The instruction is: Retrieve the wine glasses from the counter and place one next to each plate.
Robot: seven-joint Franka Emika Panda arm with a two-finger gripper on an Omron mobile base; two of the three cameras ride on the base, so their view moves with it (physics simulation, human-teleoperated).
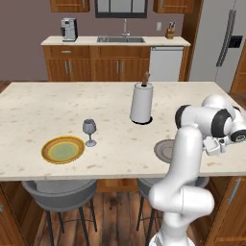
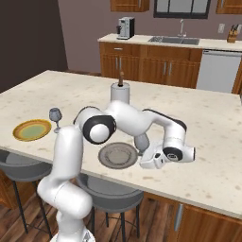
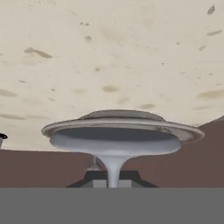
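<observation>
**Glass at the grey plate, pincer closed on its stem**

My pincer [image 2: 144, 154] lies low over the island top [image 1: 29, 110], pressed together on the thin stem of a blue-grey wine glass [image 2: 141, 141]. That glass is just beside the right edge of the grey plate [image 2: 116, 156]. In the hand view its stem [image 3: 113, 171] rises from between my tips and widens into a round shape close in front of the lens, with speckled stone behind it. The other wine glass [image 1: 89, 130] stands upright just beside the orange-rimmed plate [image 1: 63, 149], well apart from me. The paper-towel roll [image 1: 141, 102] stands farther back between the plates, and the counter [image 1: 158, 41] with the sink runs along the far wall.
</observation>
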